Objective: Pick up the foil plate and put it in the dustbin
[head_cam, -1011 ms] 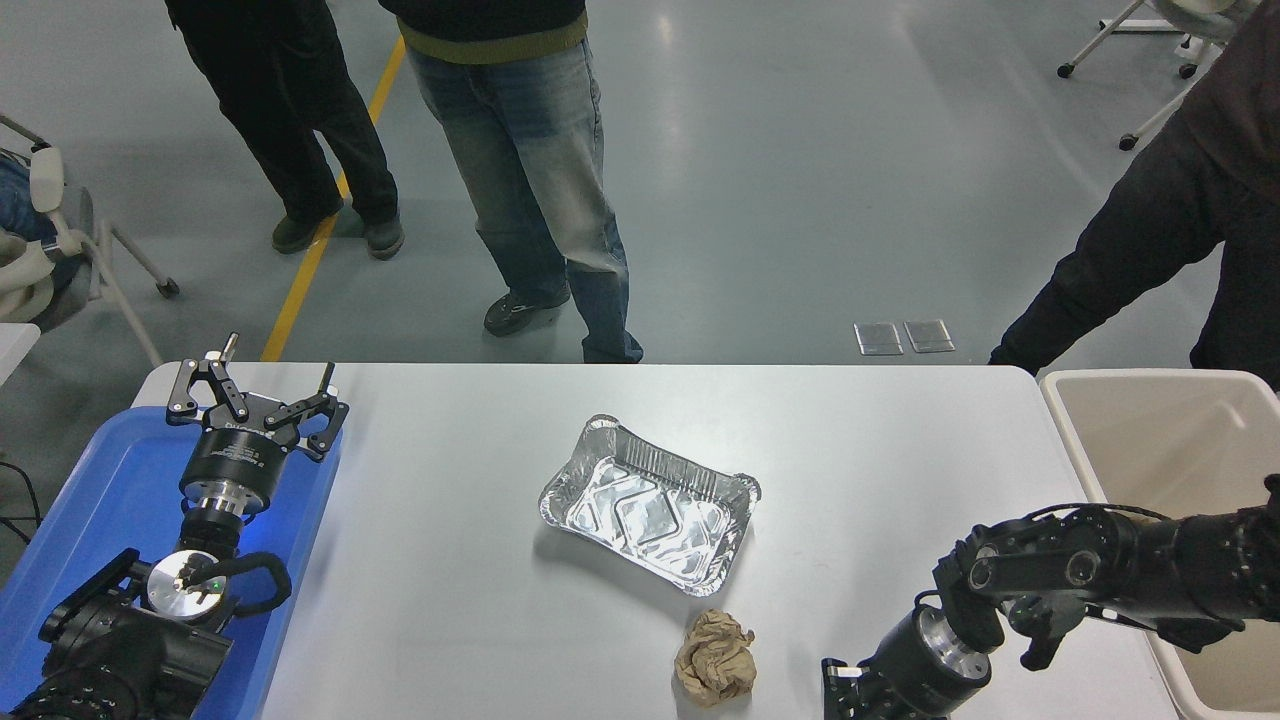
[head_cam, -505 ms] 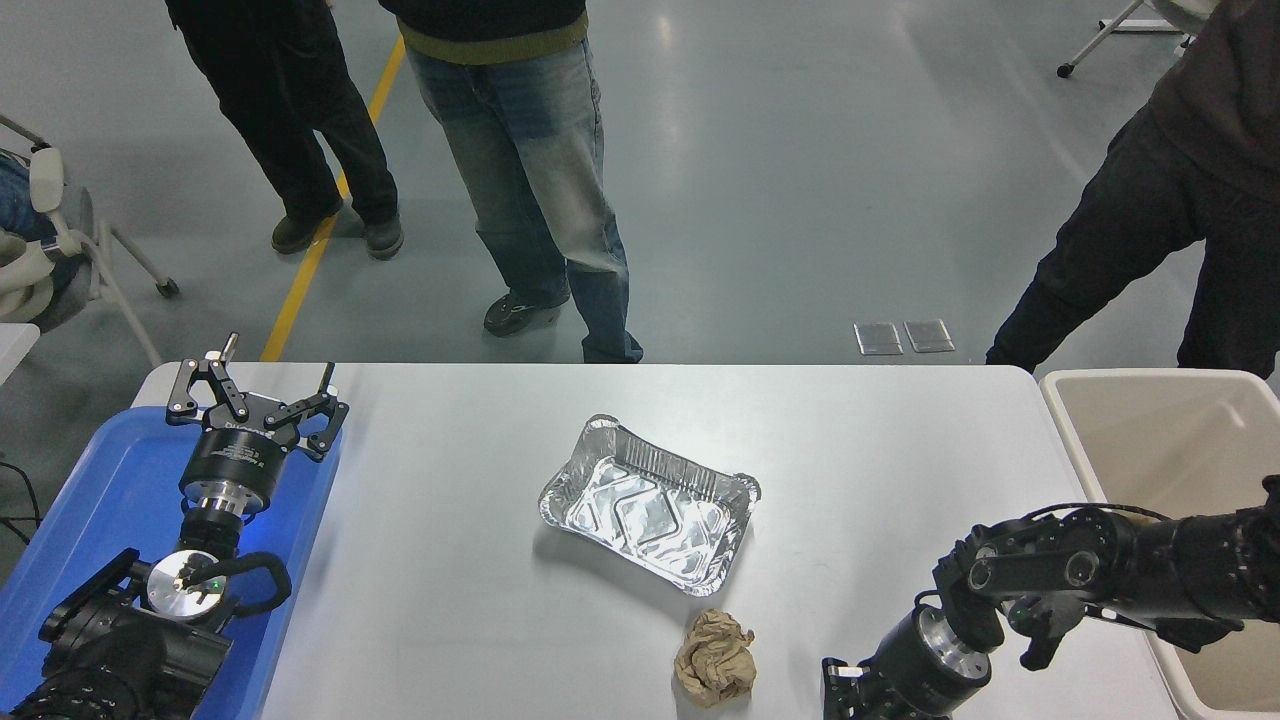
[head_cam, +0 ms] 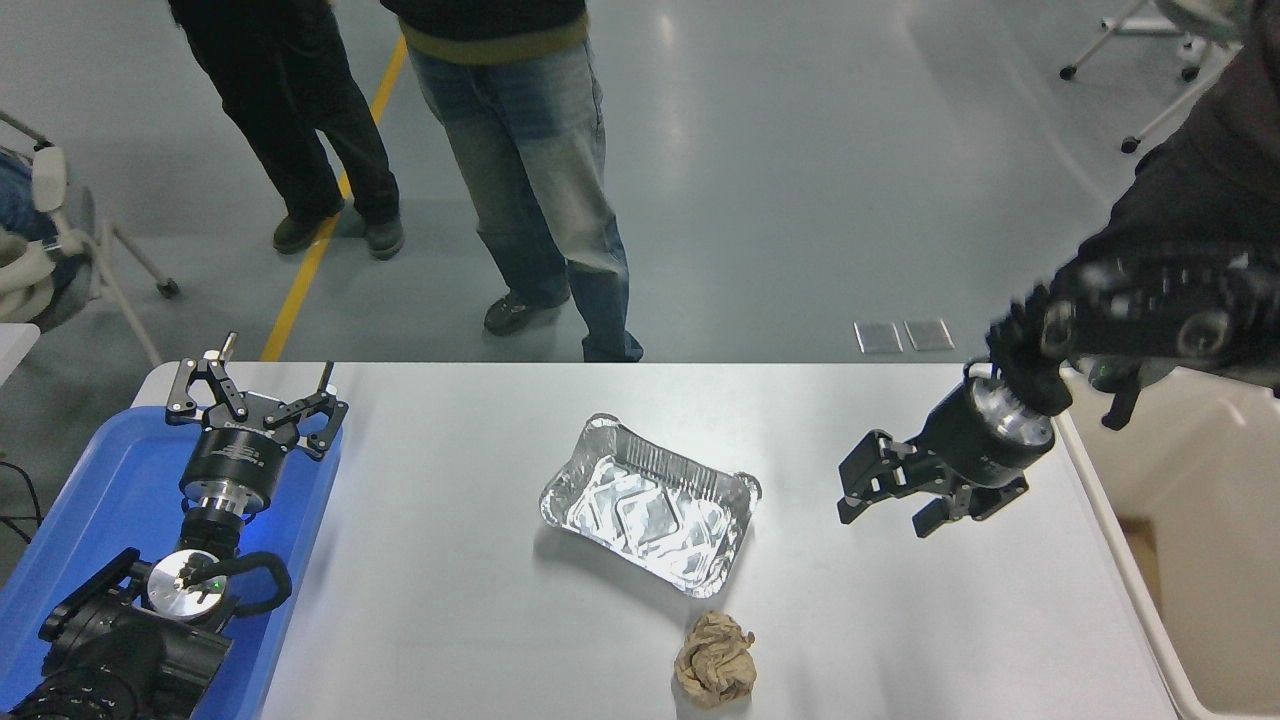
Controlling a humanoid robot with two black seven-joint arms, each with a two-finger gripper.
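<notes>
We've got the dustbin (head_cam: 1200,520) at the worktop's (head_cam: 480,600) right edge. The foil plate (head_cam: 650,503) lies mid-worktop, well left of our right hand (head_cam: 890,500), which hangs above the surface, fingers spread wide and empty, pointing down-left. Our left hand (head_cam: 255,400) sits parked over the blue tray (head_cam: 90,500), open.

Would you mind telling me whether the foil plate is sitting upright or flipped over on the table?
Upright. The foil plate rests flat on the white table, open side up, with its embossed zigzag base and ribbed inner walls visible and nothing inside.
</notes>
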